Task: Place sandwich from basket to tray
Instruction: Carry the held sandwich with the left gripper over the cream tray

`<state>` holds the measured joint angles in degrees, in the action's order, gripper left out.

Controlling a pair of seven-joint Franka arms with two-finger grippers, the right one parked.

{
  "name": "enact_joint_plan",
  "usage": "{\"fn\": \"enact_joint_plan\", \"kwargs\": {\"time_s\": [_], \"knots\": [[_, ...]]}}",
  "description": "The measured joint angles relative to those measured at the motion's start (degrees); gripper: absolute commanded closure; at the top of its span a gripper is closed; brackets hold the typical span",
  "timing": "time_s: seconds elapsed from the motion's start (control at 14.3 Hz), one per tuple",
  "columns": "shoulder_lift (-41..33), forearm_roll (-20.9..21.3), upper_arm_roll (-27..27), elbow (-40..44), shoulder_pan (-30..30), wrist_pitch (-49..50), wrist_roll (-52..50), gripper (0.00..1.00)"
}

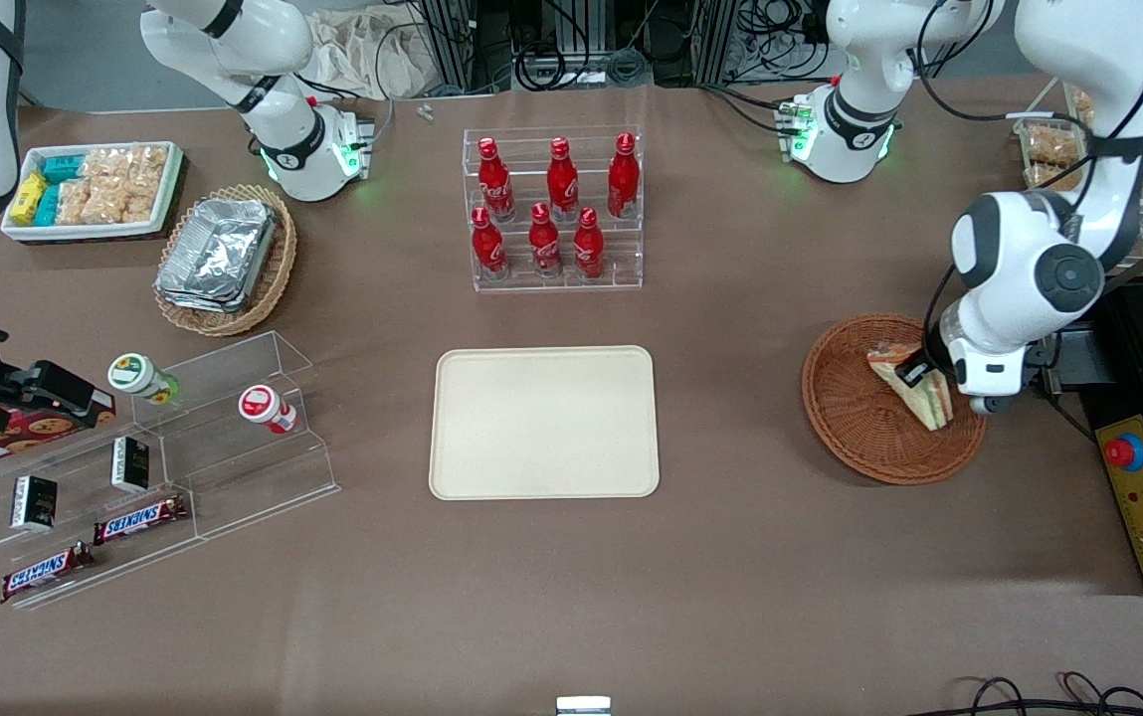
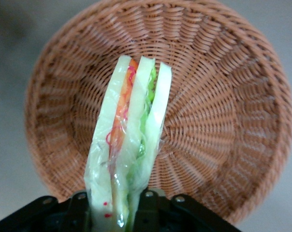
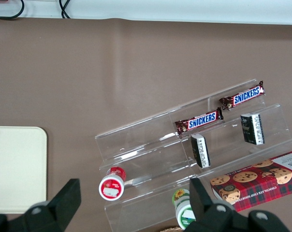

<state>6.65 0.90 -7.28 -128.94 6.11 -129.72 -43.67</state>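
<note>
Gripping the sandwich (image 2: 131,145) between its two fingers (image 2: 148,212), the left arm's pincer (image 1: 919,375) sits low over the round reddish-brown basket (image 1: 855,418) at the working arm's end of the bench (image 1: 730,597). From the wrist camera the wedge stands on edge, clamped at its wide end, its orange, green and white layers showing through clear wrap, with the woven basket floor beneath it; whether it has lifted clear of the wicker I cannot tell. In the front view the sandwich lies over the basket at about 3 o'clock from the basket's centre, half hidden by the arm's white wrist. The cream tray (image 1: 544,423) lies flat in the middle of the bench, well apart from the basket, with nothing on it. At 12 o'clock from the tray, farther from the front camera, stands a clear stepped rack of red bottles (image 1: 551,209). Toward the parked arm's end are a tan oval basket of foil containers (image 1: 223,259), a white bin of snack packets (image 1: 94,189), and a clear stepped stand (image 1: 233,438) carrying two small cups and Snickers bars (image 1: 138,517)
</note>
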Motion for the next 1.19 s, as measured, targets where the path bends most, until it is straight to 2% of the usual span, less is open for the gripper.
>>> {"fn": "enact_joint_plan", "kwargs": {"time_s": [0.35,0.56,0.77,0.91,1.19], "knots": [[-4.03,0.01,-4.60,19.96,-0.04,27.14,0.11,1.00],[-3.89,-0.14,-10.69,30.51,-0.16,36.53,0.21,1.00],[-2.03,-0.19,-18.71,32.31,-0.48,37.07,0.20,1.00],[2.43,-0.13,-24.00,32.82,-1.01,34.49,0.19,1.00],[14.25,3.79,-26.43,33.96,-7.25,24.00,0.01,1.00]]}}
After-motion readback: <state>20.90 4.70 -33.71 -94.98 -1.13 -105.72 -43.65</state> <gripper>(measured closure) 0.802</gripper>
